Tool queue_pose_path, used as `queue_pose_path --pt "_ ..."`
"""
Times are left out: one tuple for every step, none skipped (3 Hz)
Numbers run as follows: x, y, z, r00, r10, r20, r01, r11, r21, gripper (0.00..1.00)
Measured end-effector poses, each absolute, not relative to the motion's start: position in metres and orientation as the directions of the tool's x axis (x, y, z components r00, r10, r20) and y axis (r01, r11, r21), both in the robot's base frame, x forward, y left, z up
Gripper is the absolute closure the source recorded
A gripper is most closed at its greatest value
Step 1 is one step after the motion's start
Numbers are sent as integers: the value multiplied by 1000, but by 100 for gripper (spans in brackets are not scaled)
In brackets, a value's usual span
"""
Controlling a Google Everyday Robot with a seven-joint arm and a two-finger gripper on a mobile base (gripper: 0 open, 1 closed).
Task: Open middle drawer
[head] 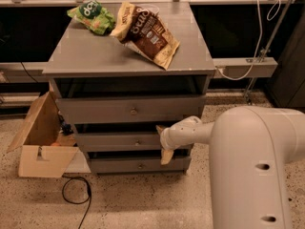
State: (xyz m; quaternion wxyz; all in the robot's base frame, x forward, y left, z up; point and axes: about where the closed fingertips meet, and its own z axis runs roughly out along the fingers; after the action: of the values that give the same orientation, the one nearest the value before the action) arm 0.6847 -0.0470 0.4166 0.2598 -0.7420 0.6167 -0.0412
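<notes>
The middle drawer (114,141) is a grey flat front with a small round metal knob (137,142), set between a taller top drawer (95,110) and a bottom drawer (119,165). It looks nearly flush with the cabinet. My gripper (163,142) reaches in from the right on a white arm (248,161) and sits against the right part of the middle drawer's front, to the right of the knob. Its tan fingers (167,156) are spread apart, one above the other, with nothing between them.
Two snack bags lie on the cabinet top: a green one (93,16) and a brown one (150,32). An open cardboard box (40,142) stands on the floor to the left of the cabinet. A black cable (76,194) loops on the floor in front.
</notes>
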Motion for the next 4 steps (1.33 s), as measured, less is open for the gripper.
queue_pose_path --pt "694 -33 401 245 -937 -250 -902 -126 -413 0" --pt "698 -21 389 259 -933 -251 -911 -149 -385 19" --pt "697 -24 396 264 -936 -234 -906 -157 -393 42" --pt "679 -33 418 271 -930 -247 -896 -151 -417 65"
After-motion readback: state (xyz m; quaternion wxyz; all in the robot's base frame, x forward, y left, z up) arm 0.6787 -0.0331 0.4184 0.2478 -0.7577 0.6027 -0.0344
